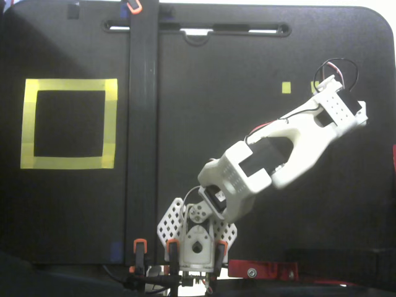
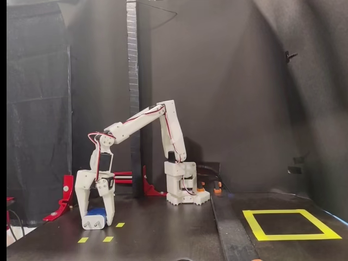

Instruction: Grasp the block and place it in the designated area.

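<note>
block (image 2: 95, 216): likely light, rigid, smooth plastic; take hold across its blue flanks
end effector (image 2: 94, 224): lower left, fingers spread astride block, not yet clamped

Blue block (image 2: 96, 217) between fingers (image 2: 82, 204)

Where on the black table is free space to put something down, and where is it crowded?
Free: inside the yellow tape square, and the bare strip between it and the black post. Crowded: around the claw, which straddles the blue block, beside the small yellow marks.
</note>
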Controlling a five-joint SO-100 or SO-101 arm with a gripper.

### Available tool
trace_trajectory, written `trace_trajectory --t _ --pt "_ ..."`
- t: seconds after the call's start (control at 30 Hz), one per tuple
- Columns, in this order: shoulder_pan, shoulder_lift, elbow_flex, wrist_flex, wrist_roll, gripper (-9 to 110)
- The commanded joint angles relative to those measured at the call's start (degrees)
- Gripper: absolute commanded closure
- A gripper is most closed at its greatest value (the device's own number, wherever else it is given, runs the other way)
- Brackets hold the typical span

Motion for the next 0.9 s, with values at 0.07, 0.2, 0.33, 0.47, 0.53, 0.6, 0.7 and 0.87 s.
trace_trajectory --t 0.07,0.2,0.33,0.47,0.53,0.6,0.7,0.87 --pt "-0.2 -0.6 0.5 -0.5 -0.4 81" --pt "-0.2 -1.1 0.5 -0.6 -0.4 81" --pt "-0.1 -1.1 0.4 -0.5 -0.4 81" --pt "-0.1 -0.4 -0.3 0.7 -0.1 81" --pt "-0.1 0.4 -2.1 3.6 0.0 81" --pt "-0.3 1.1 -4.9 7.7 0.2 81" --pt "-0.8 1.8 -9.4 13.7 0.7 81" --pt "-1.1 2.5 -15.1 20.1 1.0 81"
